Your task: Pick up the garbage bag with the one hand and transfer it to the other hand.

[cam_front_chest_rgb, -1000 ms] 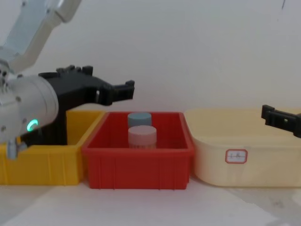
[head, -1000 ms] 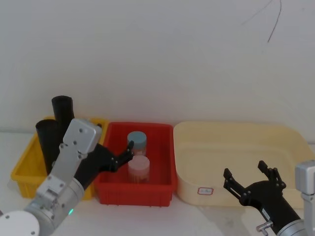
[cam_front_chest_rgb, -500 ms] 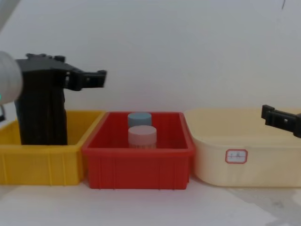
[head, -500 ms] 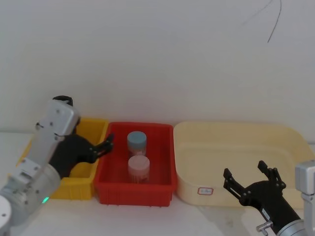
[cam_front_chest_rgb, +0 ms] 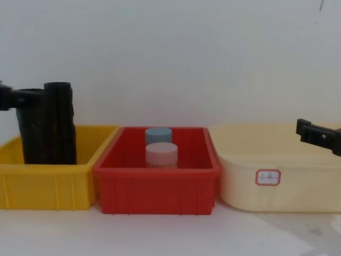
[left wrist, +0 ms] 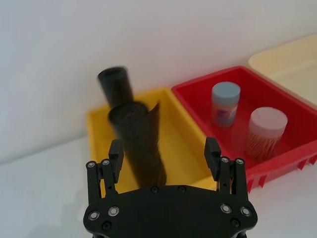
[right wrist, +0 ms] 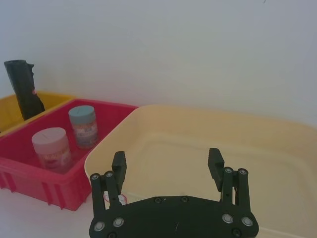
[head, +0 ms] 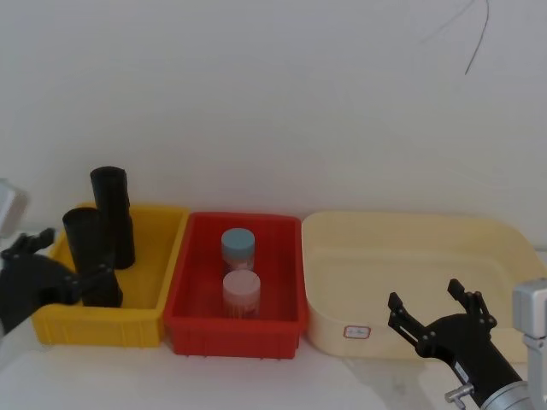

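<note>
The scene is lit brightly and evenly; soft shadow is thrown on the white desk (cam_front_chest_rgb: 160,237) under the red plastic bin (cam_front_chest_rgb: 154,194).

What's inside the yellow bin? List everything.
In the yellow bin two black rolls stand upright: the crinkly garbage bag at front-left, a smoother black roll behind it. Their bases and the floor beneath are covered by the rolls and the bin's wall.

Left gripper (left wrist: 164,151) matte black, two blocky fingers (left wrist: 212,151), broad curved palm plate (left wrist: 168,213) dotted with silver screw heads (left wrist: 113,211), right gripper (right wrist: 167,159) alike, pale grey wrist housing (head: 532,314) behind its palm
</note>
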Robot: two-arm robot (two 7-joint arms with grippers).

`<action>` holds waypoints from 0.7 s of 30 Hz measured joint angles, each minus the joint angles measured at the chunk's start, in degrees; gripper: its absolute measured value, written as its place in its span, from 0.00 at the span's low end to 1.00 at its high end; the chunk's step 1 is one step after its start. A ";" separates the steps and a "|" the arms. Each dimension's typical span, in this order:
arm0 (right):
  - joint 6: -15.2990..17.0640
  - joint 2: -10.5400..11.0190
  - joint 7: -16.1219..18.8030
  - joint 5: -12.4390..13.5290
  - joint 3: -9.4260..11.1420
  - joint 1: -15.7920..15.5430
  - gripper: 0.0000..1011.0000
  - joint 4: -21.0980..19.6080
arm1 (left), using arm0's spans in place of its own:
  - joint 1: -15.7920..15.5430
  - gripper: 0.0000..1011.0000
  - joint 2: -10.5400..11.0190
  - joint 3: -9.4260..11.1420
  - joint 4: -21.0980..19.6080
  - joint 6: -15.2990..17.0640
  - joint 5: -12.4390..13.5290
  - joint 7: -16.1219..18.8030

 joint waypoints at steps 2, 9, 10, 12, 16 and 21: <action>0.00 0.00 0.00 0.00 0.00 0.00 1.00 0.00 | 1.71 0.99 0.38 -2.04 -0.69 0.41 -1.34 -0.42; 0.00 0.00 0.00 0.00 0.00 0.00 1.00 0.00 | 5.18 0.99 0.56 -6.58 -0.79 0.38 -4.27 -1.06; 0.00 0.00 0.00 0.00 0.00 0.00 1.00 0.00 | 5.31 0.99 0.53 -6.86 -0.55 0.20 -4.60 -1.13; 0.00 0.00 0.00 0.00 0.00 0.00 1.00 0.00 | 5.43 0.99 0.43 -7.46 0.37 -0.36 -5.16 -1.47; 0.00 0.00 0.00 0.00 0.00 0.00 1.00 0.00 | 4.57 0.99 0.17 -7.73 2.96 -1.61 -5.86 -2.19; 0.00 0.00 0.00 0.01 0.00 0.00 1.00 0.00 | 2.42 0.99 -0.28 -6.88 6.14 -2.73 -6.17 -2.98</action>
